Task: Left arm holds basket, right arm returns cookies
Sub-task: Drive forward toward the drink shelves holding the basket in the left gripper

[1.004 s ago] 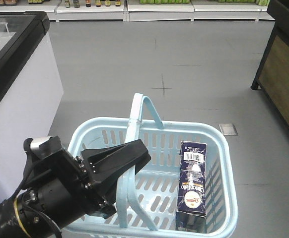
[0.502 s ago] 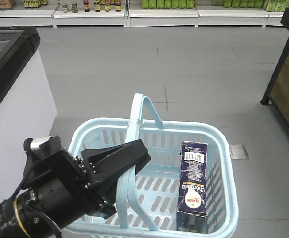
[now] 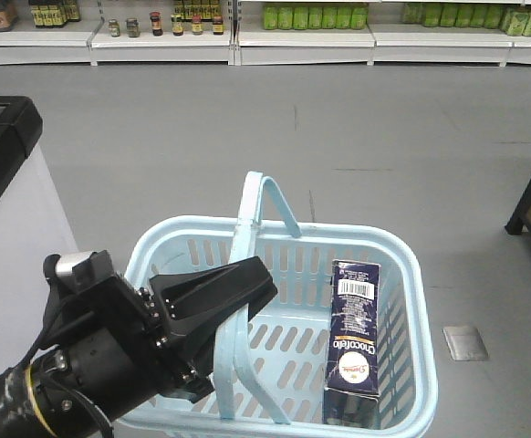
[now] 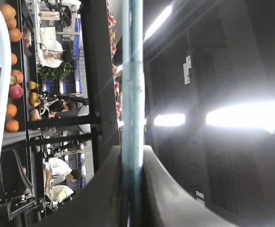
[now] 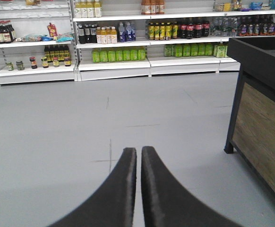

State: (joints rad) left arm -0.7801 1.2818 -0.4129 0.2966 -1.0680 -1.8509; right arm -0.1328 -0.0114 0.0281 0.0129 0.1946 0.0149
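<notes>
As L fingers (image 3: 218, 290) clamp 1 basket (image 3: 413, 274), 1 cookies box (image 3: 355, 339) inside

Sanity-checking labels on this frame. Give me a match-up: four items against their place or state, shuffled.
1 left gripper
2 right gripper
3 cookie box
4 green bottles

A on the far shelf
B shut on the basket handle
C lying in the basket, right side
D shut, empty

Pairs: 1-B, 2-D, 3-C, 4-A
</notes>
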